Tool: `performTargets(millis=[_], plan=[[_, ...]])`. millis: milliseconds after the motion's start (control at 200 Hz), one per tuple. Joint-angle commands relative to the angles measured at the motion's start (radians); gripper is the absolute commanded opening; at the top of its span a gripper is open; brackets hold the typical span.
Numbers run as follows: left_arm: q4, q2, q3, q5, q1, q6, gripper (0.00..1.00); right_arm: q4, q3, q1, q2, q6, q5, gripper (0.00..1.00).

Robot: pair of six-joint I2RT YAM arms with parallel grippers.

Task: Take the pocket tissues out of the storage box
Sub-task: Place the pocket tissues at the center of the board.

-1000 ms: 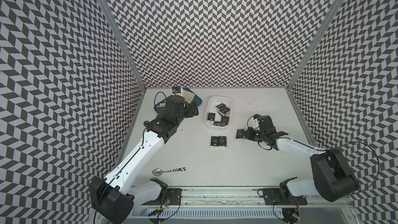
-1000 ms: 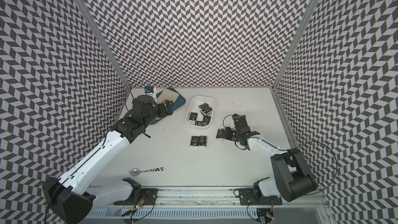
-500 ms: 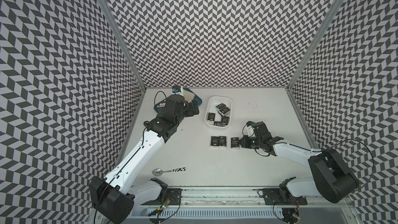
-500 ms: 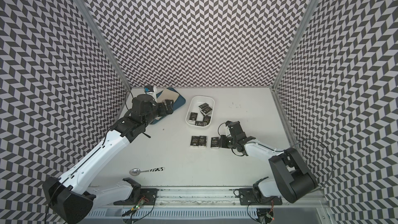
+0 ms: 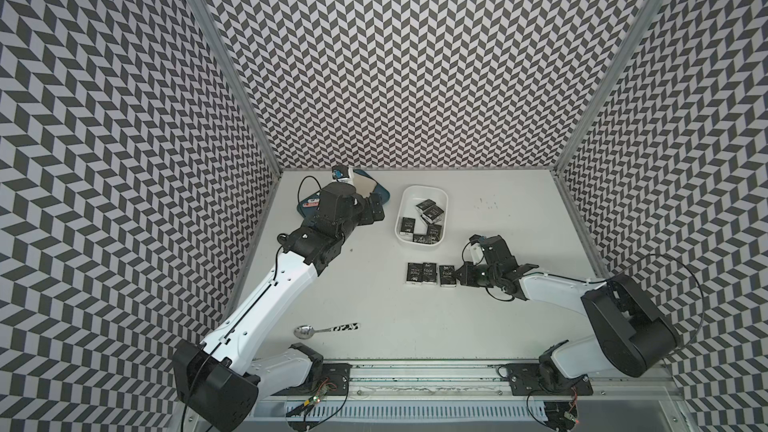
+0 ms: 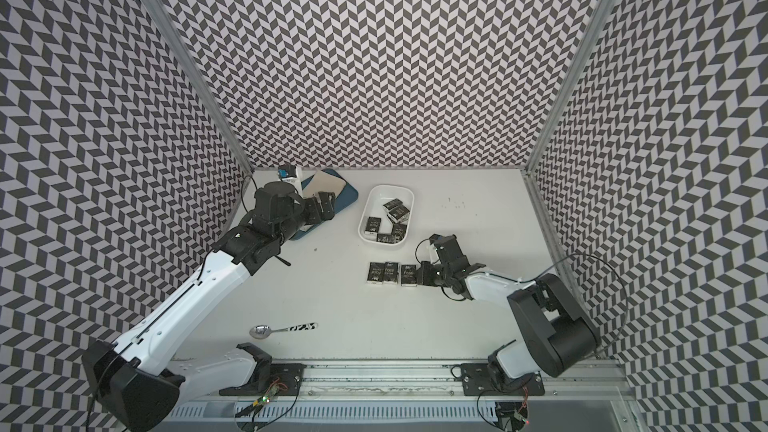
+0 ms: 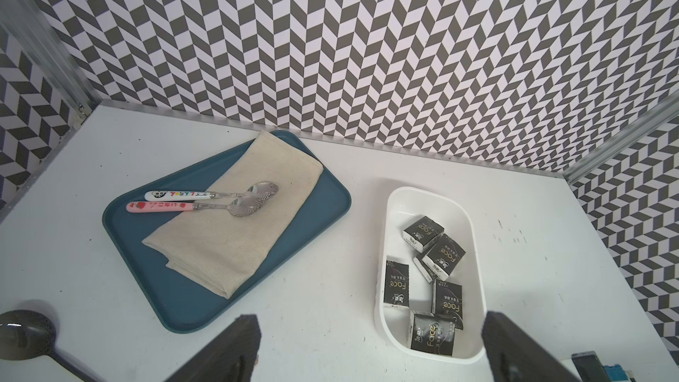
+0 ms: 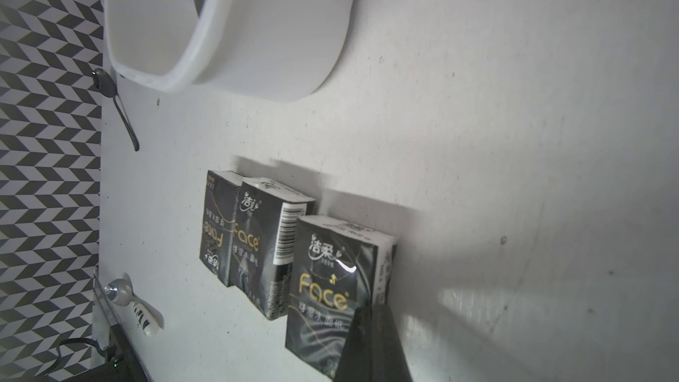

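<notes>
Placing step: right gripper (image 5: pixel 458 284) clamped on a packet (image 5: pixel 446 287), down on the table (image 5: pixel 374 367) just right of two others (image 5: pixel 422 284). Next: release, retract (six tissues (image 7: pixel 430 334) lie in the box (image 5: pixel 422 189)). Left gripper (image 7: pixel 371 319) apart, idle.

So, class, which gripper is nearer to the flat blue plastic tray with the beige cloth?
Left. The left gripper hovers at the tray's edge; the right gripper sits in front and to the right of the white plastic tub, shut on a black tissue packet.
</notes>
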Motion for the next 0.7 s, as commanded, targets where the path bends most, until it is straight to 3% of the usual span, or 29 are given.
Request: performTargets(millis=[0,320,696], plan=[[0.008,-0.011,0.024,0.006,0.003,-0.003,0.99,0.056,0.012,0.01,0.019,0.015,0.007,0.01],[0.005,-0.018,0.022,0.003,0.003,-0.003,0.99,0.08,0.018,0.021,0.038,0.038,0.007,0.03],[0.004,-0.027,0.017,0.003,0.003,-0.003,0.99,0.036,0.048,0.024,-0.015,0.04,0.026,0.2]])
